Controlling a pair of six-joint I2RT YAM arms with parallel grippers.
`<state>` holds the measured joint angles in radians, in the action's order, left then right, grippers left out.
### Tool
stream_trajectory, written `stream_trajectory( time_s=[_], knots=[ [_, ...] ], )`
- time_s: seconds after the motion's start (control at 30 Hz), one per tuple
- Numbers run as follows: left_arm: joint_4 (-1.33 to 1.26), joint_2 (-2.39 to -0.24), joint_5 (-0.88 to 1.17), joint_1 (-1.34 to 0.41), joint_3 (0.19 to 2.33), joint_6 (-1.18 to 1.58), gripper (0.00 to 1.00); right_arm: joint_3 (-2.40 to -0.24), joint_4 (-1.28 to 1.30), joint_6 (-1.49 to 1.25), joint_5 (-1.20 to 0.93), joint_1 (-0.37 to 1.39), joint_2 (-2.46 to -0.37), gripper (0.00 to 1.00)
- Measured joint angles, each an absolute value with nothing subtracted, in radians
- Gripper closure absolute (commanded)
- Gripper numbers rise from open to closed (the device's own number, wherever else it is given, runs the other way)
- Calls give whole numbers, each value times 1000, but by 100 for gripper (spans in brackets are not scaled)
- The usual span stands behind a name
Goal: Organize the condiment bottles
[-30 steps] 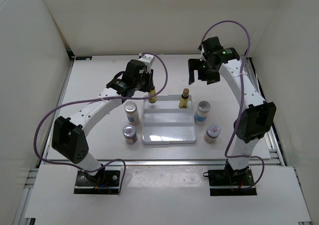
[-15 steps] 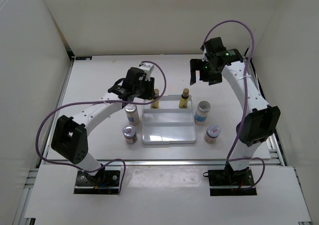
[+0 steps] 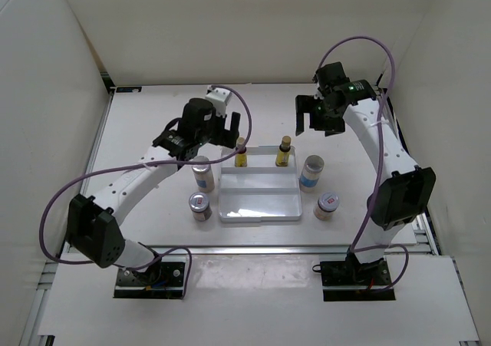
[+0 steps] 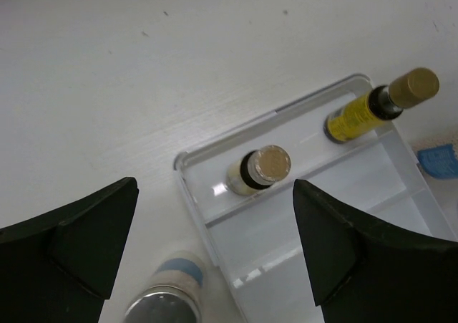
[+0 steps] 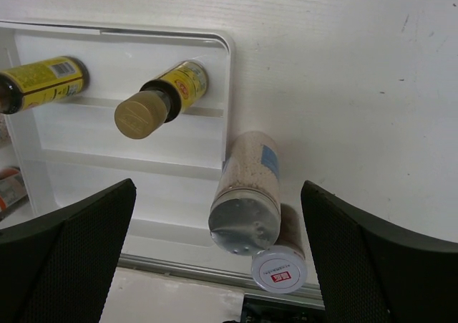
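Two slim yellow bottles with brown caps stand in the far row of the white tray (image 3: 259, 208), one at the left (image 3: 242, 156) (image 4: 261, 170) and one at the right (image 3: 284, 153) (image 4: 378, 108) (image 5: 163, 99). My left gripper (image 3: 230, 128) (image 4: 215, 187) hangs open just above the left one, gripping nothing. A blue-labelled bottle (image 3: 202, 174) (image 4: 167, 300) and a short jar (image 3: 199, 205) stand left of the tray. Another blue-labelled bottle (image 3: 311, 171) (image 5: 247, 193) and jar (image 3: 327, 205) (image 5: 280, 268) stand to its right. My right gripper (image 3: 314, 116) (image 5: 218, 187) is open, high over the far right.
The tray's rim (image 4: 187, 171) runs between the left yellow bottle and the left blue-labelled bottle. Its middle and near steps (image 3: 259, 186) hold nothing. White walls close in the table on three sides.
My left gripper opened and let go of the left yellow bottle, which now stands in the tray's far left corner. The gripper lifted off it. The right gripper drifted slightly right.
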<state>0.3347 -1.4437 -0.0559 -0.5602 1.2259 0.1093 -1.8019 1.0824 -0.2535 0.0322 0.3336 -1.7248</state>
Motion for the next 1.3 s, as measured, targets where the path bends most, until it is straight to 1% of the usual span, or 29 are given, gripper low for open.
stream_trajectory(
  time_s=[0.2, 0.3, 0.5, 0.63, 0.87, 1.3],
  knots=[
    [339, -1354, -209, -560, 1299, 36, 0, -1803, 1082, -287, 77, 306, -1712, 0],
    [345, -1290, -325, -560, 1287, 44, 0, -1784, 1070, -333, 35, 228, -1694, 0],
    [397, -1221, -490, -559, 1170, 121, 0, -1630, 1069, -397, -72, 57, -1632, 0],
    [447, -1221, -566, -559, 1120, 160, 0, -1544, 1071, -419, -107, 53, -1602, 0],
    [459, -1220, -678, -559, 1118, 184, 0, -1447, 1071, -443, -135, 61, -1527, 0],
    [440, -1195, -721, -559, 1070, 212, 0, -1373, 1036, -455, -163, 61, -1512, 0]
  ],
)
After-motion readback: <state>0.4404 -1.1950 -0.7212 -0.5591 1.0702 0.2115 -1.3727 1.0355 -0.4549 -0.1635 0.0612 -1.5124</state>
